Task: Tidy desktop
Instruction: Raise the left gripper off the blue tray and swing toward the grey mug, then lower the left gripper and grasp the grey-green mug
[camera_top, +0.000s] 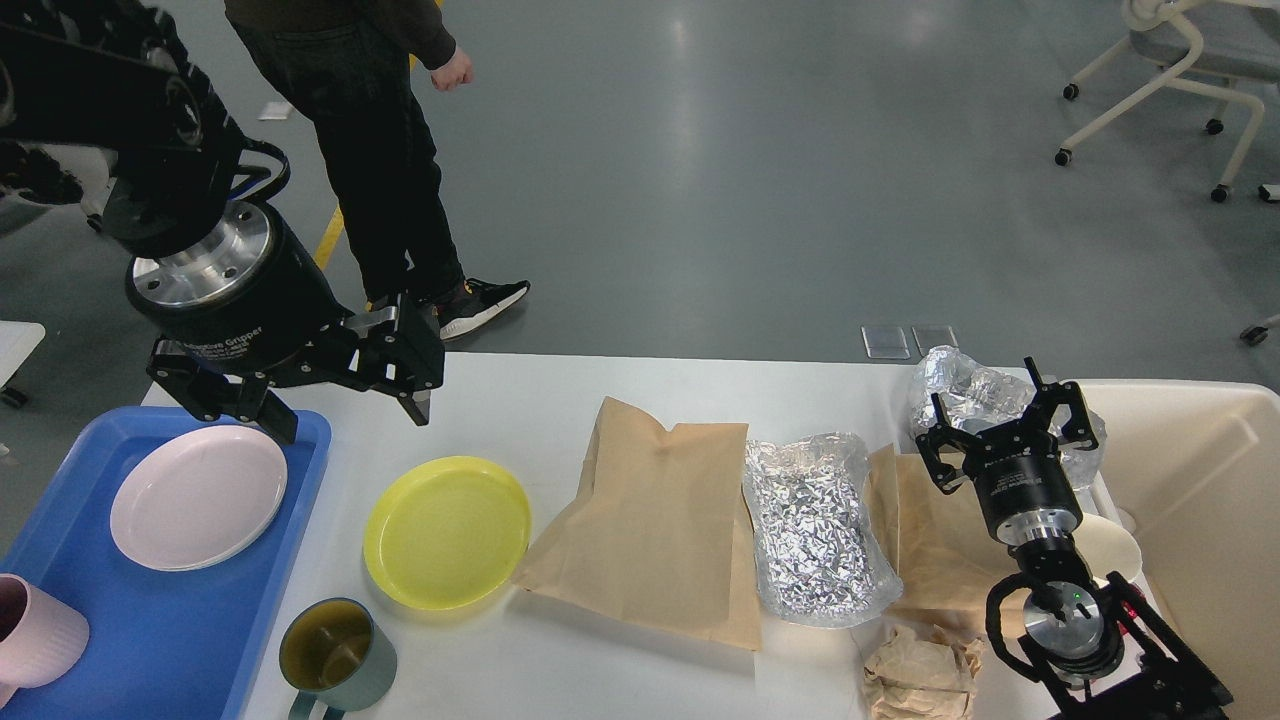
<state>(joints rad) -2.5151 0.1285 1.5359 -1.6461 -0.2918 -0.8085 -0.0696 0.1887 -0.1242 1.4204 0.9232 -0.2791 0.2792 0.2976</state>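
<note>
The white desktop carries a yellow plate, a green mug, a large brown paper bag, a flat foil bag, a second brown bag, a crumpled paper wad and crumpled foil. My left gripper hangs open and empty above the desk's far left, between the blue tray and the yellow plate. At the right end, my right gripper stands open just in front of the crumpled foil, holding nothing.
A blue tray at left holds a pink plate and a pink cup. A cream bin stands at the right edge, a white disc beside it. A person walks behind the desk.
</note>
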